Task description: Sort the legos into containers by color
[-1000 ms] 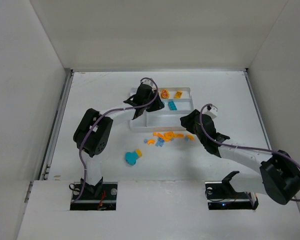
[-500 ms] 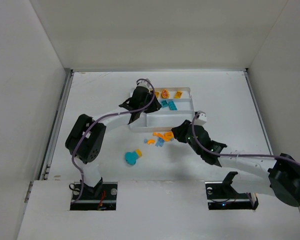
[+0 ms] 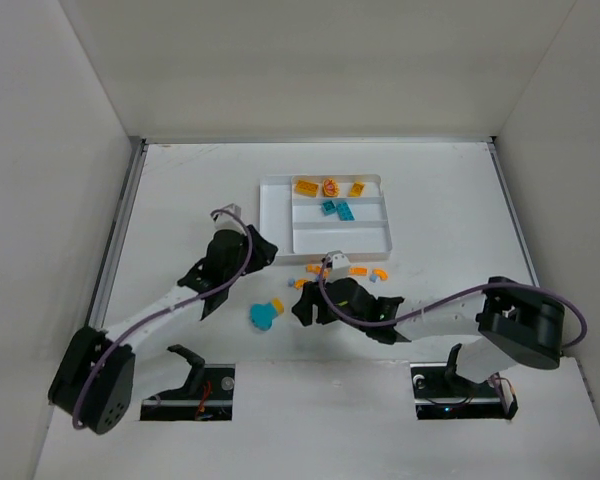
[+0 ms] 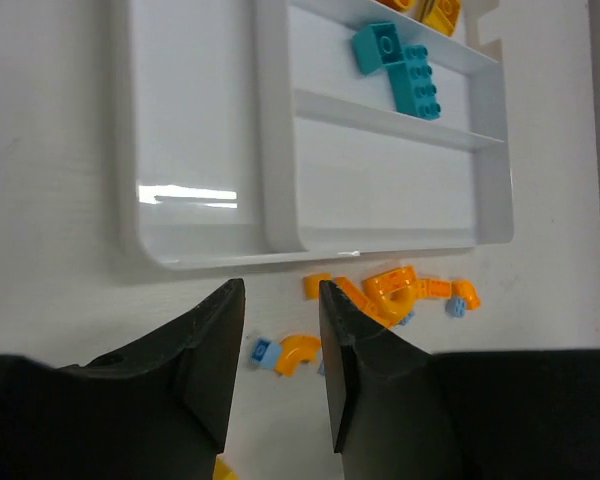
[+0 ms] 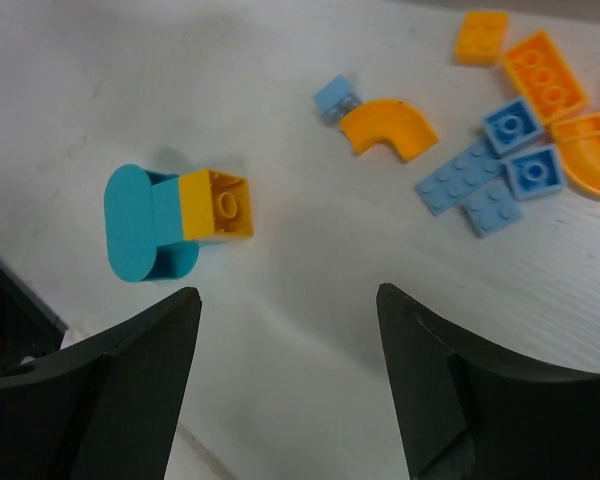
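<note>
The white tray [image 3: 277, 215] holds yellow-orange legos [image 3: 305, 186] in its far section and teal legos [image 3: 337, 209] in the middle one. Loose orange and light blue legos [image 3: 330, 270] lie just in front of it. A teal piece with a yellow brick on it [image 3: 265, 314] sits nearer. My left gripper [image 3: 260, 250] hovers left of the pile, its jaws narrowly open and empty [image 4: 280, 292], with a curved orange bit [image 4: 298, 352] seen through the gap. My right gripper [image 3: 300, 300] stands wide open and empty [image 5: 288, 295] beside the teal piece [image 5: 145, 225].
Light blue plates [image 5: 470, 185] and orange bricks [image 5: 545, 78] lie scattered to the right in the right wrist view. White walls enclose the table on three sides. The arm bases sit at the near edge.
My left arm has pulled back from the tray to the near left. My right arm has swung left across the pile to the teal piece, and its jaws have opened wide.
</note>
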Robot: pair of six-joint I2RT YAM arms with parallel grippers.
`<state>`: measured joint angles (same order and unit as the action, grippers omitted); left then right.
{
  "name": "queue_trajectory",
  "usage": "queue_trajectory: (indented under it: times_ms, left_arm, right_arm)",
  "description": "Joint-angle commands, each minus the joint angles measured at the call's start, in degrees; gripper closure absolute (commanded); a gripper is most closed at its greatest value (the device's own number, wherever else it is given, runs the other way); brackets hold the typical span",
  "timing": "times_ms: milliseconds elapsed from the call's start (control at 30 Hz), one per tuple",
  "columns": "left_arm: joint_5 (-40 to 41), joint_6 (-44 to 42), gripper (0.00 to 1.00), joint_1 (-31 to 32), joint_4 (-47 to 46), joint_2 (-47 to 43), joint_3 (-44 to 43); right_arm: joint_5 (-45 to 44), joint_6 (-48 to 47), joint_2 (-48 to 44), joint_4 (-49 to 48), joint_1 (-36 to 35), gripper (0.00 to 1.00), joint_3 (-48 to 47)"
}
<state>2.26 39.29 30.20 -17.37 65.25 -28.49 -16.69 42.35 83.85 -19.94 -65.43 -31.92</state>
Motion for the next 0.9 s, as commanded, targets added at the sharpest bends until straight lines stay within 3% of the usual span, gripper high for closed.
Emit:
queue_trajectory:
  times_ms: [0, 167, 333, 467, 867]
  left_arm:
    - [2.13, 2.98, 0.64, -2.90, 4.68, -9.32, 5.01]
    - [2.31, 5.18, 0.59, -5.71, 13.48, -20.23, 10.11]
    - [1.87, 7.82, 0.52, -8.44, 19.29, -26.40, 12.49]
    - [1.34, 9.23, 0.48, -8.44, 20.88, -27.81, 13.64]
    - [-2.26, 10.89, 0.39, -8.88, 25.97, -31.41, 14.51]
  right_arm:
    - [4.81, -3.23, 2.71, -8.18, -0.71, 0.19, -3.84]
    - [8.42, -3.93, 6.14, -7.39, -0.71, 0.11, -7.27]
    - [14.56, -10.60, 11.14, -7.04, -0.97, 0.00, -11.14]
    - [16.16, -15.70, 14.31, -5.03, -1.32, 0.00, -13.95]
    - [8.25, -28.02, 18.27, 2.62, -6.24, 0.00, -19.93]
